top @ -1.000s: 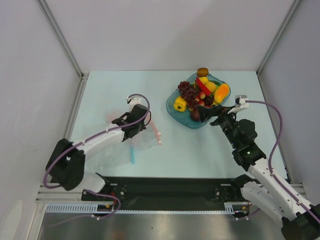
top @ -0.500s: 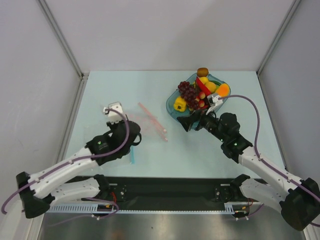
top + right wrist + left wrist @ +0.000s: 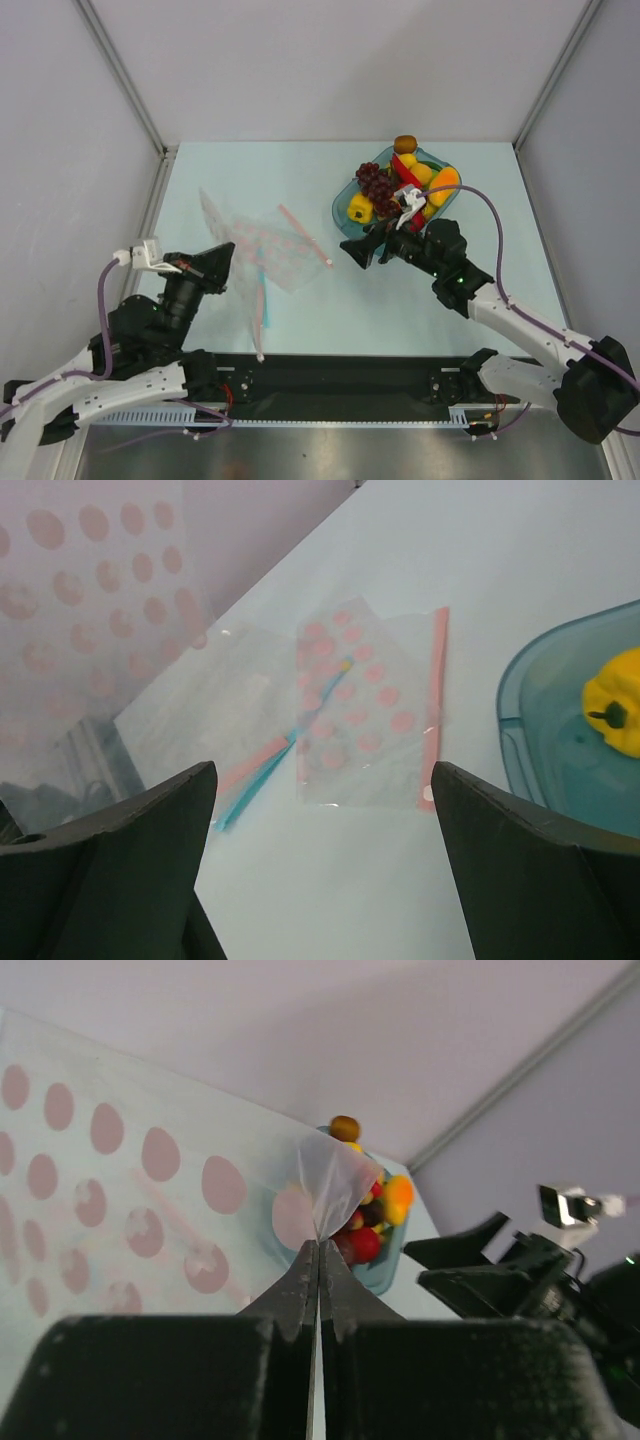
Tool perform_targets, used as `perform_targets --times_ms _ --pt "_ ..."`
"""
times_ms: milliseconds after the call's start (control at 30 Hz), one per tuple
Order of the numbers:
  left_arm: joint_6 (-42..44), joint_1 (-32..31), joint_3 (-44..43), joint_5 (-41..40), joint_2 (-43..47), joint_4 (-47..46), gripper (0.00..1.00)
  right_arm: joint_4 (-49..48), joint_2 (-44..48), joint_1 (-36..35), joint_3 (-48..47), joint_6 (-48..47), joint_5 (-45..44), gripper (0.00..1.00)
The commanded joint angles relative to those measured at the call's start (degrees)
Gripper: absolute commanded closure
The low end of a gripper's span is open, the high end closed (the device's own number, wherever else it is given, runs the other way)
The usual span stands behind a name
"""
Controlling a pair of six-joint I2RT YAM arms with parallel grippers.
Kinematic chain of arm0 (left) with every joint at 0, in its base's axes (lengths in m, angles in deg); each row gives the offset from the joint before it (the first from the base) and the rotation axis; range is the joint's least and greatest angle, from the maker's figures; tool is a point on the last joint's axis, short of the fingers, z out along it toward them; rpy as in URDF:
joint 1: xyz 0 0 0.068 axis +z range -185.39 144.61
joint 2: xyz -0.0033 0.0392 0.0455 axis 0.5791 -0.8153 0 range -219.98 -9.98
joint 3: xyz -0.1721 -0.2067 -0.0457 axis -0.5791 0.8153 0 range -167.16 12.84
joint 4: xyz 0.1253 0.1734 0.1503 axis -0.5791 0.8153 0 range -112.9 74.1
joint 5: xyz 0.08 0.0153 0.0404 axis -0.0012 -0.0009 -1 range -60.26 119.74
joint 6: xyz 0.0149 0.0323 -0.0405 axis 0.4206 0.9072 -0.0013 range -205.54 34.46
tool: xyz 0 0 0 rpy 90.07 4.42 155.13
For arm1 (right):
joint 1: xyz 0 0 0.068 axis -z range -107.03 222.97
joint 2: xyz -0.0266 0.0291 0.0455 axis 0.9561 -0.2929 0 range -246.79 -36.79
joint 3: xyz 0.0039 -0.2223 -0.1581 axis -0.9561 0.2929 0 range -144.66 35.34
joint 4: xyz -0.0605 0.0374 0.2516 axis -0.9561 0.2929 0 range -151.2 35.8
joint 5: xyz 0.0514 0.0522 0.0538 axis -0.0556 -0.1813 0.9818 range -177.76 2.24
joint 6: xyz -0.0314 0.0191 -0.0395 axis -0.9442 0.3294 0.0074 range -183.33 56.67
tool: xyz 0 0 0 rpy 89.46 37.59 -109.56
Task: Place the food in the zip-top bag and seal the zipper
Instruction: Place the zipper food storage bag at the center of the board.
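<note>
Two arms: we see the left one raised high and reaching forward from its base. The right one stretches across towards the left arm, with its wrist about level.
Left gripper (image 3: 226, 252): pinched tight on a corner of the bag (image 3: 270, 245). In its own camera the clear film fans up out of the closed tips.
Bag: lifted by that corner, its spotted film spreading up and away from the left gripper. The far part sinks towards the table (image 3: 420, 300), but we cannot tell how much of it rests there.
Zipper (image 3: 305, 237): the pink strip is that of another bag, still lying on the table. It lies straight ahead of the right gripper (image 3: 352, 252), close in front of one finger. We cannot tell whether it is pressed shut.
Right gripper: spread wide and holding nothing, pointed at the bag.
Blue strip (image 3: 250, 780): lies under the film, ahead of the right gripper's other finger.
Food (image 3: 400, 185): all heaped in the dish (image 3: 345, 225), behind the right gripper and off to its side. None is in the bag.
Step in hand: we judge that the bag is being raised and held out so its mouth can be reached. Loading has not begun.
Next move: we think the right gripper must take the zipper edge and part it. The film is floppy, so the left pinch has to hold firm.
</note>
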Motion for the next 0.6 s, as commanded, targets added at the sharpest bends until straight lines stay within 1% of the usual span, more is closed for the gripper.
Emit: perform_targets --times_ms 0,33,67,233,300,433,467,533,567 --pt "6.89 -1.27 3.33 10.81 0.35 -10.70 1.00 -2.73 -3.00 -1.49 -4.53 -1.23 7.54 0.05" --pt "7.51 -1.19 3.60 13.79 0.17 -11.86 1.00 -2.38 -3.97 -2.02 -5.06 -1.40 8.44 0.05" --pt "8.64 -1.27 3.78 15.13 0.00 -12.91 1.00 -2.11 -4.76 -2.46 -5.50 -1.49 9.66 0.05" --pt "10.50 -1.27 4.92 17.77 -1.67 -16.70 1.00 2.18 -8.72 -5.53 -9.28 -4.73 8.89 0.07" --pt "11.64 -1.27 5.36 19.97 -2.37 -20.19 1.00 2.90 -8.46 -5.63 -9.37 -5.27 6.61 0.08" --pt "11.47 -1.19 3.43 24.89 -7.20 -22.59 1.00 3.25 -4.69 -5.71 -7.53 -5.80 -1.12 0.08" --pt "11.12 -1.27 2.99 27.68 -9.56 -23.46 1.00 2.99 -2.68 -5.45 -6.05 -5.80 -4.27 0.09" --pt "11.29 -1.27 1.50 31.12 -12.03 -24.96 0.99 1.85 -0.38 -5.28 -4.63 -5.45 -7.27 0.08" --pt "11.64 -1.27 0.88 34.62 -14.39 -26.09 1.00 1.41 1.72 -4.75 -3.15 -4.92 -9.81 0.08"
